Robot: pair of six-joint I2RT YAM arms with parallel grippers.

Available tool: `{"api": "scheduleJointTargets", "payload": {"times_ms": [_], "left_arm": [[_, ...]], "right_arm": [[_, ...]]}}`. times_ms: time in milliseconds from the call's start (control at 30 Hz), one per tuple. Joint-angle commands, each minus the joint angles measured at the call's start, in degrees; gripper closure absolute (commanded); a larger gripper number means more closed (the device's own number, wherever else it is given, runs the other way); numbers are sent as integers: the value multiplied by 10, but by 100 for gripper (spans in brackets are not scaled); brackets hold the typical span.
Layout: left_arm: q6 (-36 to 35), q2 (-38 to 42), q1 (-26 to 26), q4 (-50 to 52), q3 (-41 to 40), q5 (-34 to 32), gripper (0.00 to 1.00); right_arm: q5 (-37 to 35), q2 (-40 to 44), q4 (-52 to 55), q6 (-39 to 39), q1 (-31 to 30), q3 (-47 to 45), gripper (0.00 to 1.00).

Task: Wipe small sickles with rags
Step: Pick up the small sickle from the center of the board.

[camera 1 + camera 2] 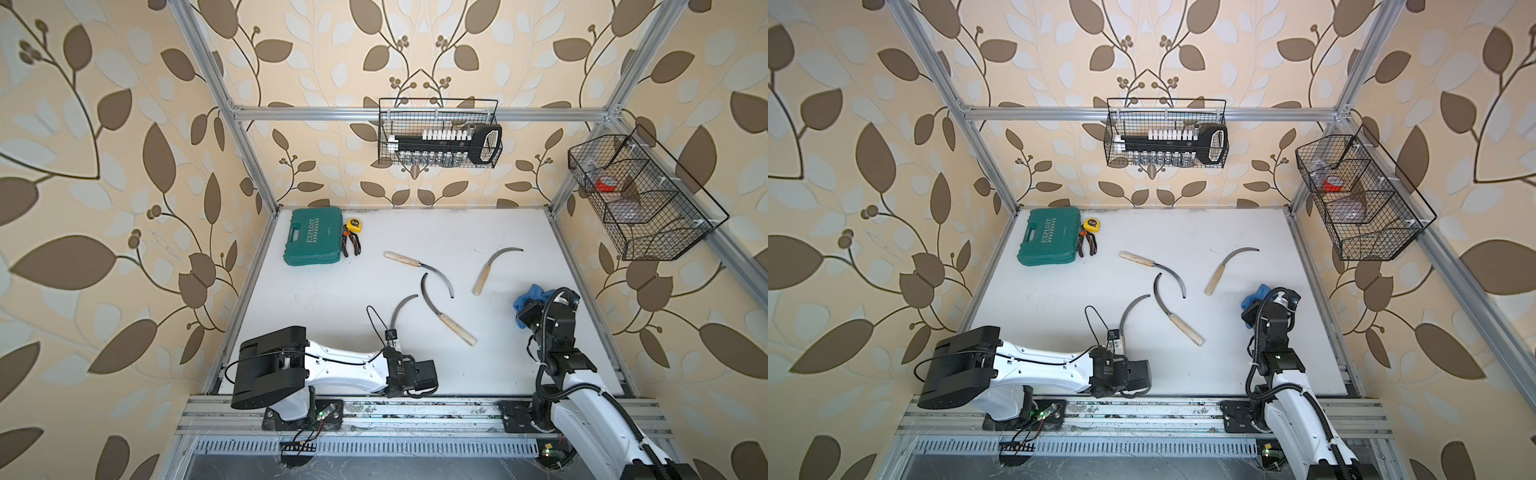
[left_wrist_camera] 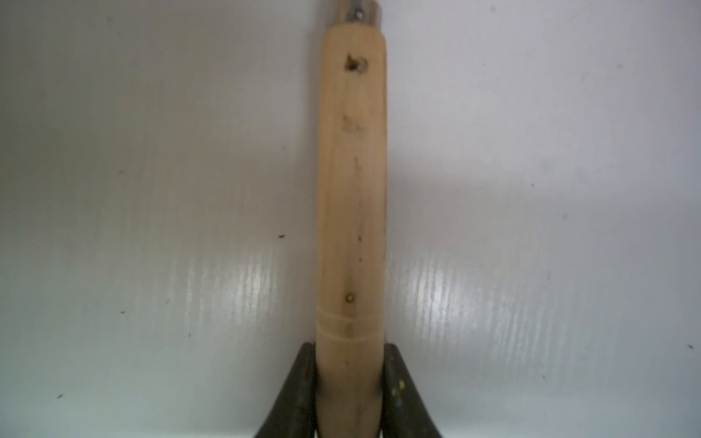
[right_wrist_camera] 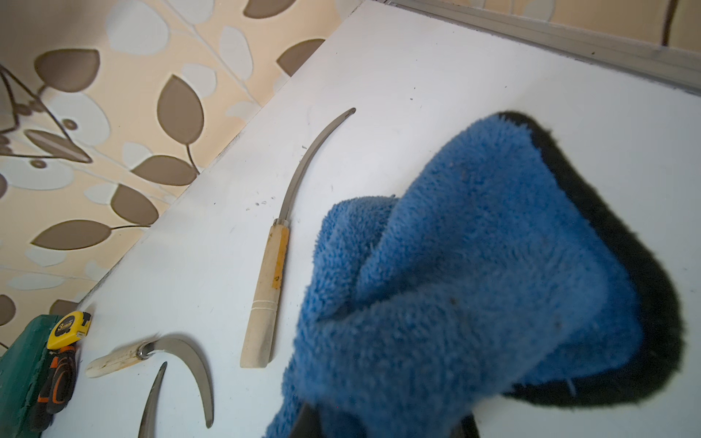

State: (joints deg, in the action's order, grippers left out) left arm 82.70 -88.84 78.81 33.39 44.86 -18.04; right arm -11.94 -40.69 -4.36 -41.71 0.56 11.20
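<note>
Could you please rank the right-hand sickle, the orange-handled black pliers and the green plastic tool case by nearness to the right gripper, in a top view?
From the right gripper, holding the blue microfibre cloth:
1. Sickle with pale wooden handle and curved grey blade, right side.
2. Orange-handled black pliers, far left.
3. Green plastic tool case, far-left corner, beyond the pliers.
</note>
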Motion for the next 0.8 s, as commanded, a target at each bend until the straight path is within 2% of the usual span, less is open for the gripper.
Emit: {"api": "scheduleJointTargets", "payload": {"times_ms": [0, 100, 200, 333, 433, 533, 600, 633, 767], "left_arm": [[4, -12, 4, 23, 1, 18, 83], [1, 17, 4, 70, 7, -14, 88], [-11, 79, 2, 125, 10, -65, 89], [-106, 176, -11, 128, -2, -113, 90], [-208, 236, -41, 66, -29, -110, 92], [-315, 258, -105, -16, -50, -40, 92], [-350, 248, -141, -11, -33, -13, 96], [-359, 239, -148, 4, -17, -22, 96], [-392, 201, -152, 40, 38, -45, 97]], "right_arm": [[5, -2, -14, 9, 3, 17, 98], [11, -4, -19, 12, 2, 16, 98], [16, -10, -24, 14, 2, 18, 98], [30, -10, -30, 21, 2, 20, 100], [111, 2, -20, 32, 2, 41, 100], [239, 22, 25, 37, -6, 104, 100], [304, 33, 58, 45, -30, 151, 100], [315, 39, 72, 49, -56, 169, 100], [274, 20, 86, 59, -200, 211, 100]]}}
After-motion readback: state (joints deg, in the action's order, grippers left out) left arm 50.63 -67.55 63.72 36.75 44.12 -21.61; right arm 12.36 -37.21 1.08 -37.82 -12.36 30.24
